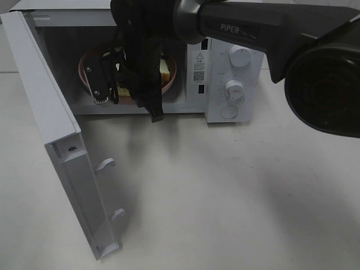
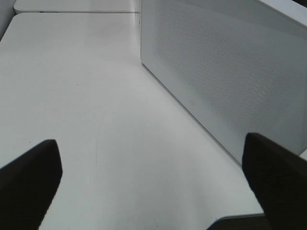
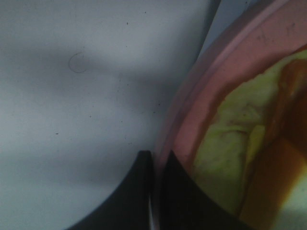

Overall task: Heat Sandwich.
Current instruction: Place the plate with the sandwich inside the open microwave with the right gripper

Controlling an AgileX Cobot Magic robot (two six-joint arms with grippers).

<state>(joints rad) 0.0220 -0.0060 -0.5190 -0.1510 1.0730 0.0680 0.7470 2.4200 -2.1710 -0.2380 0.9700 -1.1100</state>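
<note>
The sandwich [image 1: 165, 71] lies on a round pink plate [image 1: 85, 66] inside the open microwave [image 1: 197, 107]. My right arm reaches in from the upper right, and my right gripper [image 1: 115, 93] is down at the plate's front rim. In the right wrist view that gripper [image 3: 156, 191] is shut, its dark fingertips pinching the pink plate's rim [image 3: 192, 96]. The sandwich [image 3: 230, 143] shows pale yellow-green with an orange crust just beyond. My left gripper [image 2: 153, 187] is open and holds nothing, beside the microwave's perforated outer wall [image 2: 225, 72]. It does not show in the high view.
The microwave door [image 1: 56, 140] stands swung open to the left, reaching toward the table's front. Two white knobs [image 1: 240, 56] [image 1: 234, 90] and a round button [image 1: 229, 111] sit on the panel at the right. White table [image 1: 225, 197] lies in front.
</note>
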